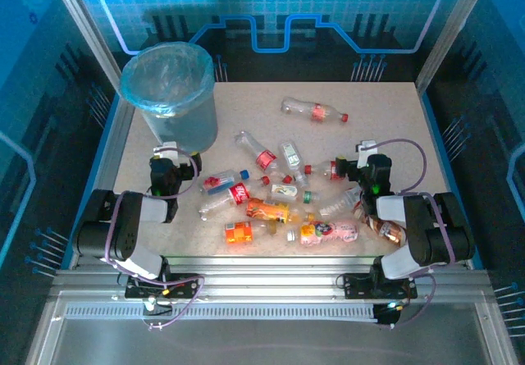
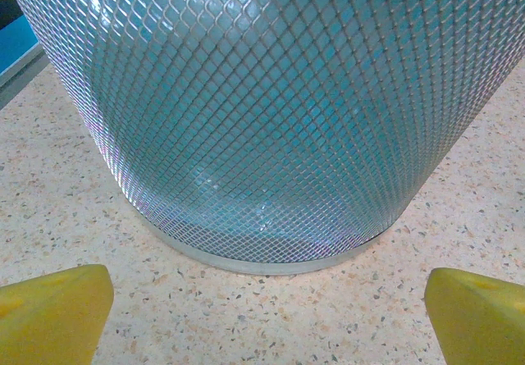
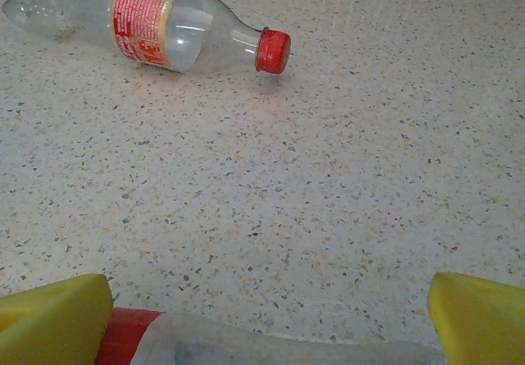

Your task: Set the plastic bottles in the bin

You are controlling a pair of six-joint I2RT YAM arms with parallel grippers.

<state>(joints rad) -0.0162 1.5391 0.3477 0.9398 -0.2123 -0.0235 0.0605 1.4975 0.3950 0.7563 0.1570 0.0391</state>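
Task judged barely begun: no bottle is discernible in the bin (image 2: 262, 94), which stands directly ahead of the left gripper (image 2: 262, 307), its fingers spread and empty. The plastic bottles (image 1: 261, 209) lie scattered between both arms. The right gripper (image 3: 269, 312) is spread, not clenched. A red-capped bottle (image 3: 271, 350) lies between its fingers, and a second bottle (image 3: 156, 25) lies ahead to its left.
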